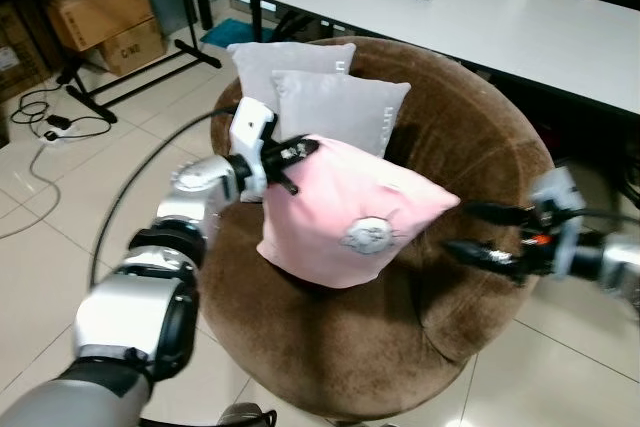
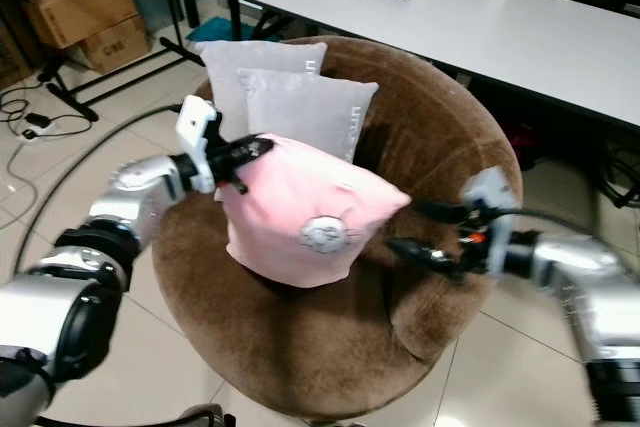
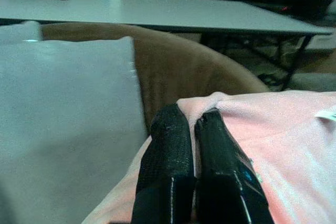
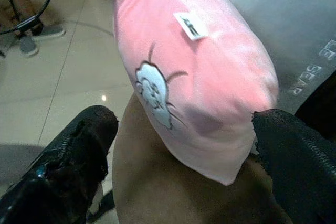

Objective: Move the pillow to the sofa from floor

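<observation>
- Soft pink square pillow w/ a small white cartoon patch sits over the seat of the round brown plush sofa chair, its lower edge seemingly resting on the cushion, tilted, w/ its upper corner lifted toward 10 o'clock.
- Left hand at 9 o'clock of the pillow: fingers pressed together, clamped on that upper corner (wrist view shows pink fabric pinched between them).
- Right hand at 3 o'clock of the pillow, fingers spread apart, holding nothing; its tips are just beside the pillow's right corner, prob. not touching.
- Two grey fabric cushions lean on the backrest at 12 o'clock, just behind the pink one.
- Judgement: task nearly done, release is what's left. To do it well: lower the pinched corner till the pillow lies settled on the seat, then part the left fingers, back out toward 9 o'clock w/o dragging fabric.
- Keep the right hand clear at 3 o'clock so it doesn't nudge the pillow off.
</observation>
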You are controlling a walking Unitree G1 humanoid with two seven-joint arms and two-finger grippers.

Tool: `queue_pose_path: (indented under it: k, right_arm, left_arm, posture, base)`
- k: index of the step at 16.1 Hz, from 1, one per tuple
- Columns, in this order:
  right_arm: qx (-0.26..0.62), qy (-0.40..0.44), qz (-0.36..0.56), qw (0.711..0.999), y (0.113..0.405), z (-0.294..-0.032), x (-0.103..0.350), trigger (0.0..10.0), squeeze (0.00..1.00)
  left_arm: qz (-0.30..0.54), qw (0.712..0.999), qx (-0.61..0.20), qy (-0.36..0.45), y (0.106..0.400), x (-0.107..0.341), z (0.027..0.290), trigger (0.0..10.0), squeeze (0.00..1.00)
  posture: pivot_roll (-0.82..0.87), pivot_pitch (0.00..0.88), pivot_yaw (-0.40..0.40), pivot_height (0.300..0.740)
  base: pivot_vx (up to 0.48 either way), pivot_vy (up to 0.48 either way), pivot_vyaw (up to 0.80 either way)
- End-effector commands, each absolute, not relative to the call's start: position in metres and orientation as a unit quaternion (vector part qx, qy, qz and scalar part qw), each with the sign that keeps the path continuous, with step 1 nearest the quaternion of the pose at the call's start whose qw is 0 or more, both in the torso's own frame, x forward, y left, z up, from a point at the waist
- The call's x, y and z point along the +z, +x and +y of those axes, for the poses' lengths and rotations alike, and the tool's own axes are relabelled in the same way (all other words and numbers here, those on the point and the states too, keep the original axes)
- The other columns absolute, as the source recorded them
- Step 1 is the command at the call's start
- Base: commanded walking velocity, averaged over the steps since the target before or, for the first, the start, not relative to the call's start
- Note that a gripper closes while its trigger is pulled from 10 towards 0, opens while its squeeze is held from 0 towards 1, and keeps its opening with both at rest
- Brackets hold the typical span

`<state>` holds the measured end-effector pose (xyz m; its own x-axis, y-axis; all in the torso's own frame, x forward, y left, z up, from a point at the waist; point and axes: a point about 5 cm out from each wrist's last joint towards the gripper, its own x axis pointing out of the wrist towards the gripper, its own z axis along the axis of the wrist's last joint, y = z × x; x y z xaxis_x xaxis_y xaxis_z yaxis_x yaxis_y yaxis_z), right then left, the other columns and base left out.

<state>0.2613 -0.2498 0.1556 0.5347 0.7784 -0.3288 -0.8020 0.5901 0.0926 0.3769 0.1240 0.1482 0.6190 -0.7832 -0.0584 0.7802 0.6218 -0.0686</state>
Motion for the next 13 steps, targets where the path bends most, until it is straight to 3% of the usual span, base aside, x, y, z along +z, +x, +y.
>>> queue_pose_path:
  k: [1, 2, 5, 8, 11, 13]
  right_arm:
    - [0.453, -0.044, 0.171, 0.874, 0.259, -0.254, 0.162, 10.0, 0.0]
    - [0.444, -0.061, 0.183, 0.875, 0.258, -0.26, 0.162, 10.0, 0.0]
    - [0.427, -0.072, 0.195, 0.88, 0.255, -0.269, 0.164, 10.0, 0.0]
    - [0.428, -0.086, 0.199, 0.877, 0.247, -0.279, 0.179, 10.0, 0.0]
    - [0.426, -0.097, 0.196, 0.878, 0.244, -0.282, 0.188, 10.0, 0.0]
    - [0.434, -0.099, 0.194, 0.874, 0.243, -0.278, 0.191, 10.0, 0.0]
  left_arm:
    - [0.005, 0.887, -0.459, -0.049, 0.382, 0.168, 0.11, 0.0, 0.0]
    - [0.009, 0.868, -0.49, -0.085, 0.38, 0.169, 0.096, 0.0, 0.0]
    - [0.042, 0.838, -0.537, -0.083, 0.37, 0.155, 0.081, 0.0, 0.0]
    - [0.019, 0.832, -0.538, -0.137, 0.37, 0.162, 0.068, 0.0, 0.0]
    - [-0.005, 0.847, -0.491, -0.204, 0.378, 0.171, 0.072, 0.0, 0.0]
    - [0.02, 0.892, -0.413, -0.181, 0.38, 0.153, 0.091, 0.0, 0.0]
  posture:
    - [-0.05, 0.0, -0.007, 0.74]
    - [-0.06, 0.0, -0.005, 0.74]
    - [-0.07, 0.0, 0.001, 0.74]
    - [-0.09, 0.0, 0.006, 0.74]
    - [-0.12, 0.0, 0.013, 0.74]
    - [-0.13, 0.0, 0.011, 0.74]
  base:
    - [0.0, 0.0, 0.0]
    - [0.0, 0.0, 0.0]
    - [0.0, 0.0, 0.0]
    - [0.0, 0.0, 0.0]
    - [0.0, 0.0, 0.0]
    - [0.0, 0.0, 0.0]
